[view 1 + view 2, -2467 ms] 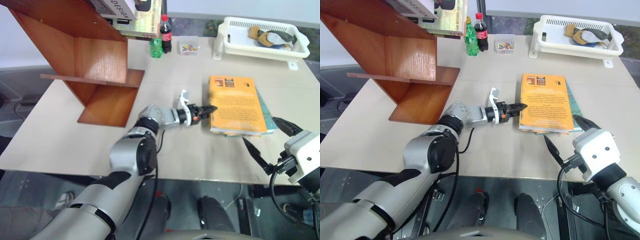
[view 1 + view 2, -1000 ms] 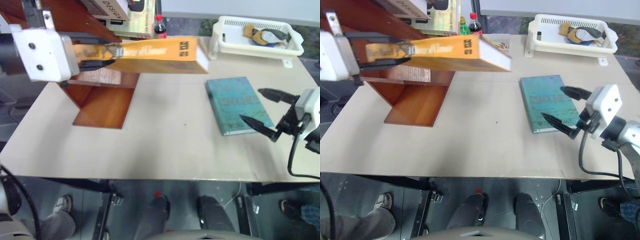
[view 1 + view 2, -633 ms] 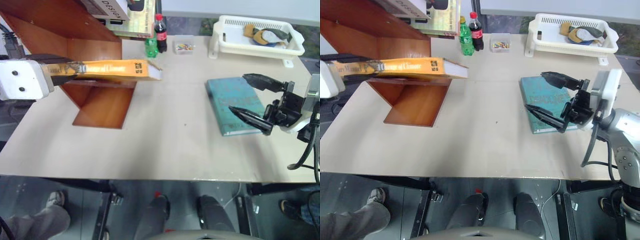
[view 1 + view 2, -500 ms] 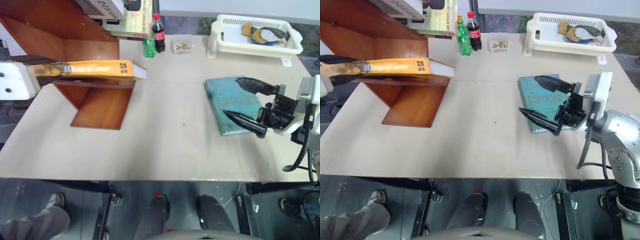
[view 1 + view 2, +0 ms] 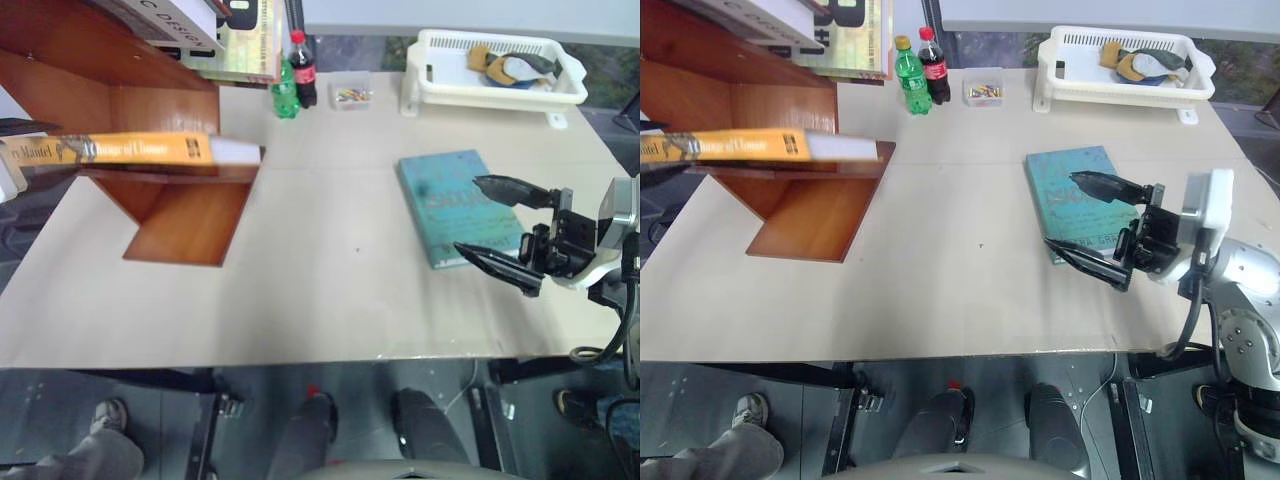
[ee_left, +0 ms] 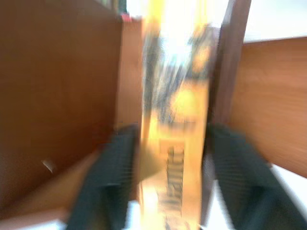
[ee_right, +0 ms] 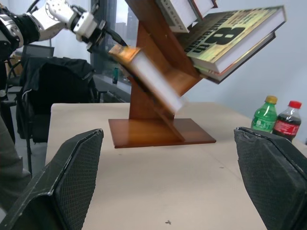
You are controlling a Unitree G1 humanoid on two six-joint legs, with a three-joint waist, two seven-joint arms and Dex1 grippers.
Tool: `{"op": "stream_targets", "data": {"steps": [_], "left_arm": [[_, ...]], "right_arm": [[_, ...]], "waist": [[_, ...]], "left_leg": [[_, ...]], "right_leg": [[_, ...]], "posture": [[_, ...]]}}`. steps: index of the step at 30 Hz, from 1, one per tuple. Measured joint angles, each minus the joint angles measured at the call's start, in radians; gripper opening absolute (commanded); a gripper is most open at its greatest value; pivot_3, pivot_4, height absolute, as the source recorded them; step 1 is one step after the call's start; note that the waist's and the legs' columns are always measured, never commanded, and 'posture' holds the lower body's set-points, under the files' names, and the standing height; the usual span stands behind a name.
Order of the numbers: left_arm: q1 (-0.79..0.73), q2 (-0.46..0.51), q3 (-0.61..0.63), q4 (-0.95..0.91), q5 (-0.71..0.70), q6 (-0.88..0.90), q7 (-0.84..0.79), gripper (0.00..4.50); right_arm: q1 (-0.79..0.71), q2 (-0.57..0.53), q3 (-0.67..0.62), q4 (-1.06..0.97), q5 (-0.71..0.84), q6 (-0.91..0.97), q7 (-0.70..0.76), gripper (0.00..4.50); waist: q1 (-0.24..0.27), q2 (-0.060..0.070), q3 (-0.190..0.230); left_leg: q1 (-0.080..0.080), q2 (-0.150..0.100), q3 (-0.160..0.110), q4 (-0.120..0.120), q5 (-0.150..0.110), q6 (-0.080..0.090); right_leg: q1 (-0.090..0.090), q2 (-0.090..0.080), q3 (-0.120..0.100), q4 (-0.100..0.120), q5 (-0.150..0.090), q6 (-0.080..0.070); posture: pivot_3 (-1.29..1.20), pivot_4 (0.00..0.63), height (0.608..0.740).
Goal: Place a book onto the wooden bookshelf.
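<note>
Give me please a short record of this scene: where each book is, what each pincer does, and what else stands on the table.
book: orange-yellow, tilted, along the middle board of the bookshelf; contact with the board not clear
left pincer: at the book's spine end
right pincer: open, holding nothing, above the teal book
teal book: flat on the table
upper shelf: other books, leaning
table's far side: green bottle, cola bottle, small clear box, white basket
</note>
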Motion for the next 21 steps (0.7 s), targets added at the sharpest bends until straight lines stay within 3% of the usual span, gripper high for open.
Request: {"op": "stream_targets", "data": {"steps": [4, 7, 11, 15, 18, 21], "left_arm": [[0.104, -0.002, 0.080, -0.026, -0.102, -0.012, -0.036, 4.15], [0.278, -0.028, 0.255, -0.122, -0.208, 0.002, -0.075, 4.15], [0.487, -0.132, 0.516, -0.358, -0.287, 0.126, -0.056, 4.15], [0.617, -0.239, 0.688, -0.620, -0.321, 0.307, 0.028, 4.15], [0.713, -0.337, 0.750, -0.870, -0.373, 0.481, 0.111, 3.24], [0.824, -0.498, 0.718, -1.172, -0.466, 0.655, 0.242, 1.87]], "right_arm": [[0.000, -0.001, -0.001, 0.009, 0.000, 0.000, 0.024, 4.50], [-0.009, -0.014, 0.003, 0.048, -0.001, 0.003, 0.052, 4.50], [-0.058, -0.021, 0.023, 0.108, -0.008, 0.005, 0.095, 4.50], [-0.097, -0.022, 0.048, 0.174, -0.025, 0.005, 0.132, 4.50], [-0.121, -0.023, 0.060, 0.236, -0.057, 0.001, 0.165, 4.50], [-0.139, -0.023, 0.070, 0.275, -0.083, -0.001, 0.188, 4.50]], "waist": [[-0.001, 0.000, 0.000], [-0.002, 0.000, 0.000], [0.002, 0.000, 0.000], [0.009, -0.001, 0.000], [0.017, -0.001, 0.000], [0.026, 0.000, 0.000]], "left_leg": [[0.000, 0.002, -0.001, 0.000, 0.000, 0.000], [0.002, 0.002, 0.001, -0.002, -0.001, 0.000], [0.003, 0.003, 0.001, -0.003, -0.001, -0.001], [0.004, 0.004, 0.002, -0.002, -0.001, -0.001], [0.004, 0.004, 0.003, -0.002, -0.001, -0.001], [0.004, 0.004, 0.005, -0.002, -0.001, -0.001]], "right_leg": [[-0.001, -0.002, 0.001, 0.000, 0.001, -0.001], [-0.001, -0.008, 0.000, -0.001, 0.001, -0.002], [-0.001, -0.010, -0.003, -0.002, 0.001, -0.002], [-0.001, -0.013, -0.007, -0.003, 0.002, -0.002], [0.000, -0.015, -0.010, -0.003, 0.002, -0.003], [0.000, -0.017, -0.010, -0.003, 0.002, -0.003]], "posture": [[0.00, 0.150, 0.740], [0.00, 0.150, 0.740], [0.00, 0.150, 0.740], [0.00, 0.150, 0.740], [0.00, 0.150, 0.740], [0.00, 0.150, 0.740]]}}
